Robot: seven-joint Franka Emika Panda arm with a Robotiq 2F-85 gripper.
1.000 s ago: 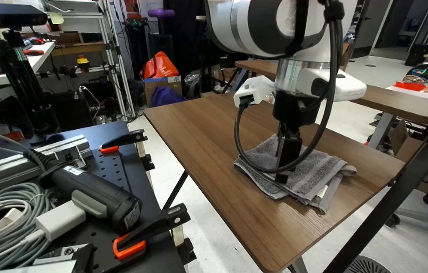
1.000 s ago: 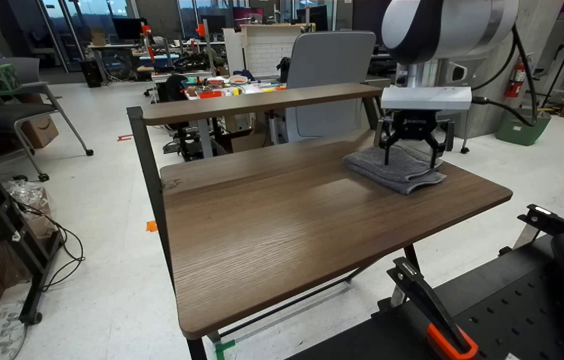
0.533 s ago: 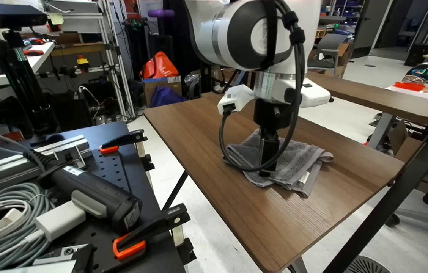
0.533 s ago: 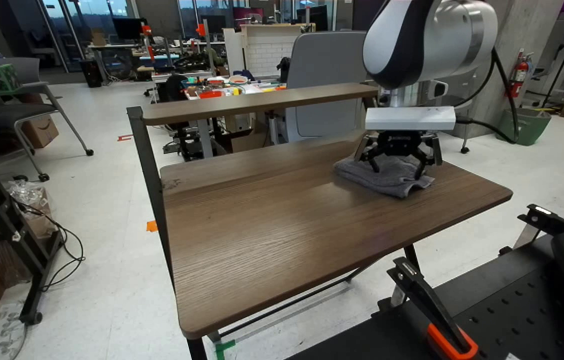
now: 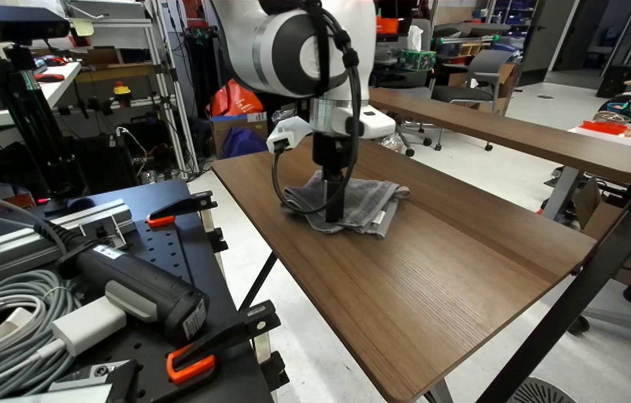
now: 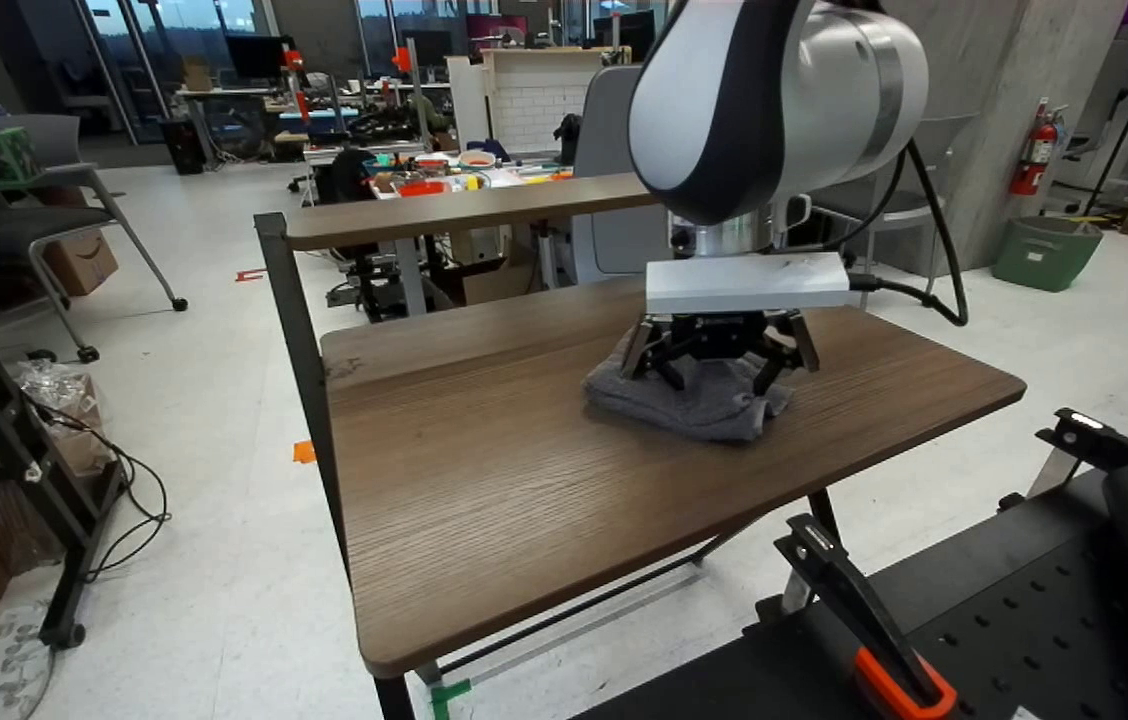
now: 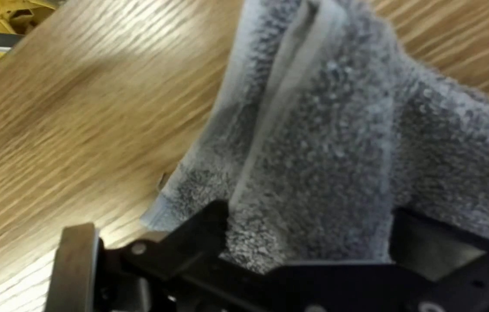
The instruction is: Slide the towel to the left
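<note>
Wrist view: nearest, the pincer [image 7: 311,212] stands wide, a fold of grey towel [image 7: 327,147] between its fingertips [image 7: 212,221]; whether they squeeze it I cannot tell. In an exterior view the towel lies on the table [image 6: 484,500] between near and far edges, well apart from the near-left corner. Beyond, a raised shelf [image 6: 484,210] runs along the far edge.

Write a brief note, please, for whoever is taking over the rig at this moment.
The black two-fingered gripper is spread open, down on the grey, folded terry-cloth towel; I cannot tell whether it pinches any cloth.
The towel lies rumpled on the rectangular brown wood-grain tabletop.
Done: over the last second it has slid toward picture left in both exterior views.
Left: the end spot isn't shown; probably slide further if needed, then lift the gripper clear.
</note>
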